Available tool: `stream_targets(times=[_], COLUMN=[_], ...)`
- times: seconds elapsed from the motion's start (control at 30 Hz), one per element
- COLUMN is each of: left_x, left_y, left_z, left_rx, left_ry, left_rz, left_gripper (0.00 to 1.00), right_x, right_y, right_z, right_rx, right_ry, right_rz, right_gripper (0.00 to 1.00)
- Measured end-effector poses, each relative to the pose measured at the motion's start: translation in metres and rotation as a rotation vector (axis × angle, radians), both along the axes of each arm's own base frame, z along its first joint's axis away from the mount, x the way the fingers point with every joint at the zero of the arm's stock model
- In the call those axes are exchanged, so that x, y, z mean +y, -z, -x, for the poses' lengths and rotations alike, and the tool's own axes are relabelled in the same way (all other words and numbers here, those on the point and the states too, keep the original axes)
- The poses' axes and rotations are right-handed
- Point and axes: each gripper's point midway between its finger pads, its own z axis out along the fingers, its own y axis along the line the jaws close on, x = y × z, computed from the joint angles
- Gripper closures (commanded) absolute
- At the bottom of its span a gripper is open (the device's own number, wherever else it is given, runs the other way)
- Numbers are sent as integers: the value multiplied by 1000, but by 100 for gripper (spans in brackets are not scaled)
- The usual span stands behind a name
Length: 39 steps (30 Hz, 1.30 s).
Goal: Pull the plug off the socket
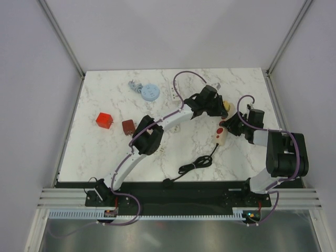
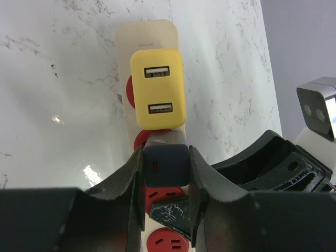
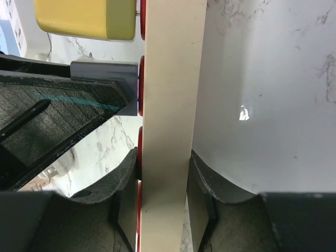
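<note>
A cream power strip (image 2: pixel 147 34) with red sockets lies on the marble table; it also shows in the top view (image 1: pixel 222 134) and edge-on in the right wrist view (image 3: pixel 167 121). A yellow USB charger (image 2: pixel 156 89) is plugged in at its far end. Next to it sits a dark blue-grey plug (image 2: pixel 166 165), seated in its socket. My left gripper (image 2: pixel 165 173) is shut on this plug, one finger on each side. My right gripper (image 3: pixel 164 184) is shut on the strip's body, gripping its socket face and underside. In the right wrist view the plug (image 3: pixel 102 71) shows above my left finger.
The strip's black cable (image 1: pixel 197 163) coils toward the table's front edge. A red cube (image 1: pixel 104 120), a dark red block (image 1: pixel 128 126) and a blue round lid (image 1: pixel 149 92) lie on the left half. Both arms crowd together at the right centre.
</note>
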Motion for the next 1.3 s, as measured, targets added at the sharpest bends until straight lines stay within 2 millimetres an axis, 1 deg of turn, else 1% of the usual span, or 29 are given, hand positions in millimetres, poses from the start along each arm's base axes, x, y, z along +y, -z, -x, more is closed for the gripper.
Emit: stream_targets(times=[0.17, 0.3, 0.37, 0.53, 0.6, 0.67, 0.73, 0.8, 0.87, 0.97, 1.03, 1.1, 1.2, 1.23, 1.3], left_x=[3, 13, 17, 16, 18, 21, 29, 31, 28, 25, 26, 29, 42, 45, 46], left_y=[-1, 1, 0, -2, -3, -2, 0, 0, -2, -7, -8, -5, 1, 0, 1], left_z=[3, 9, 8, 15, 16, 19, 18, 20, 23, 26, 26, 25, 28, 28, 28], left_rx=[-5, 72, 77, -60, -82, -57, -18, -7, -43, -146, -156, -109, 32, 63, 74], left_ry=[-13, -22, -25, -23, -34, -35, -48, -37, -25, -27, -25, -22, -39, -41, -33], left_rz=[-6, 98, 110, -5, -29, 18, 65, 81, 39, -90, -103, -32, 129, 158, 157], left_gripper=[98, 98, 98, 98, 98, 98, 98, 98, 98, 98, 98, 98, 98, 98, 98], right_x=[-1, 3, 5, 10, 11, 14, 17, 19, 20, 21, 21, 22, 26, 28, 28], right_y=[0, 0, 0, 1, 1, 1, 2, 1, 2, 1, -1, 0, 3, 2, 2], right_z=[2, 8, 8, 10, 13, 16, 18, 18, 18, 20, 21, 24, 29, 29, 29], right_rx=[18, 38, 37, 44, 54, 61, 64, 62, 62, 65, 65, 75, 88, 87, 83], right_ry=[12, -4, -18, -45, -51, -62, -80, -91, -93, -97, -102, -103, -123, -130, -137], right_rz=[21, 36, 36, -7, -32, -51, -66, -75, -80, -99, -117, -127, -135, -135, -132], right_gripper=[100, 100, 100, 100, 100, 100, 100, 100, 100, 100, 100, 100, 100, 100, 100])
